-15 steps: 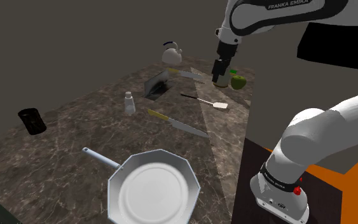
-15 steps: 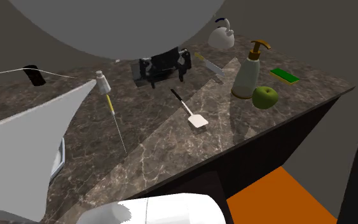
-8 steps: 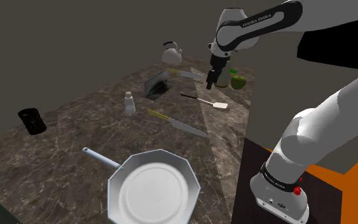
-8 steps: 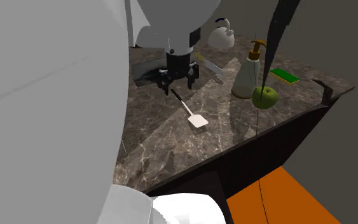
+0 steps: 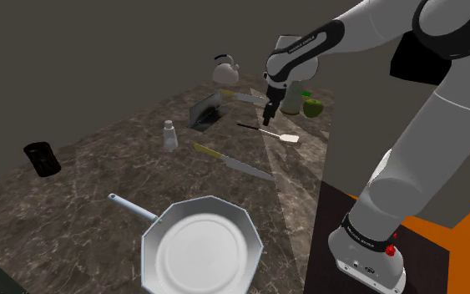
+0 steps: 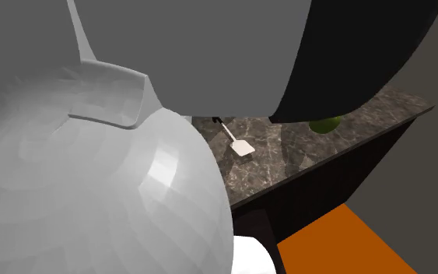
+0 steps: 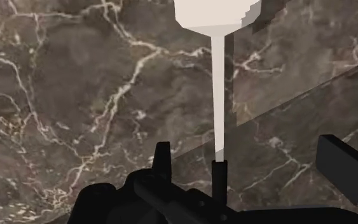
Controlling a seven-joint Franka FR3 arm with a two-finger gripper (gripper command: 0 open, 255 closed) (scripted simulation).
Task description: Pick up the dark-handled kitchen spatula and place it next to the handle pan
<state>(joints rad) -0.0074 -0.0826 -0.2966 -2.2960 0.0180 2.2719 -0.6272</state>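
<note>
Hovering low over the brown marbled stone counter (image 5: pixel 99 192), the black two-finger gripper (image 5: pixel 268 119) has its jaws spread wide, nothing held.

Shoulder view, left to right:
- The black cup (image 5: pixel 41 158) is farthest from the jaws.
- The grey octagonal frying pan with a long thin handle (image 5: pixel 201 247) is well apart from the jaws.
- The small white shaker (image 5: pixel 169 134) and the yellow-handled knife (image 5: pixel 233 164) lie between the jaws and the pan.
- The white-bladed spatula with thin dark handle (image 5: pixel 285 138) lies flat on the counter, directly under the jaws.
- The green apple (image 5: pixel 312 107) is just beyond the jaws.

In the wrist view the spatula (image 7: pixel 218 95) runs lengthwise away from the gripper (image 7: pixel 254 164). The dark handle's end lies between the fingers, close to one finger (image 7: pixel 163 159) and well off the other, with no contact.

Risks, judged from here:
- The handle is off-centre, so closing would likely have the near finger hit first and shove or spin the spatula out of the grip.
- The handle is thin and flat on the stone: closing too high misses it, and going too low jams the fingertips into the counter.
- With a grip at the handle's end, the blade may droop or swing.
- The carry to the pan passes over the knife and shaker, so a low path could knock them.
</note>
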